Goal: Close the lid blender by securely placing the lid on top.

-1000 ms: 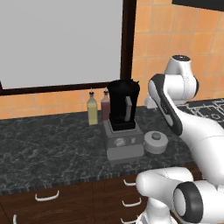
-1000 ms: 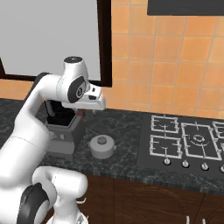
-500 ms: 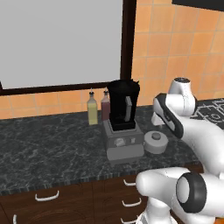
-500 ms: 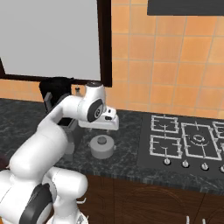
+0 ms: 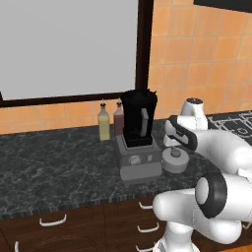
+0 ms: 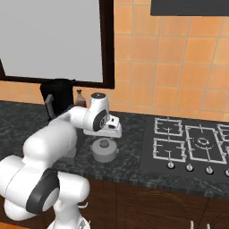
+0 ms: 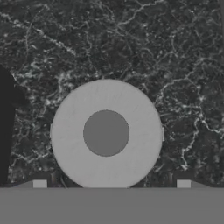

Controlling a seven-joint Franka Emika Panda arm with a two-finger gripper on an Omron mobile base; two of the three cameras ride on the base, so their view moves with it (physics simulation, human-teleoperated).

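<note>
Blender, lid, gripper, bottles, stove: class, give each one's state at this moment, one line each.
blender: jar upright on its grey base, top open, no lid on it.
lid: lying flat on the counter beside the blender's base, knob up, not gripped.
gripper: above the lid, fingers spread wide, empty.
two bottles: upright behind the blender.
stove: no flame, nothing on it.

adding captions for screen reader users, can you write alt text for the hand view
Seen from straight above, the round light-grey lid with its darker raised centre knob lies flat on the dark marbled counter, centred in the lower half of the picture. The gripper's two finger tips stand wide apart at the bottom, on either side of the lid, not touching it.
</note>
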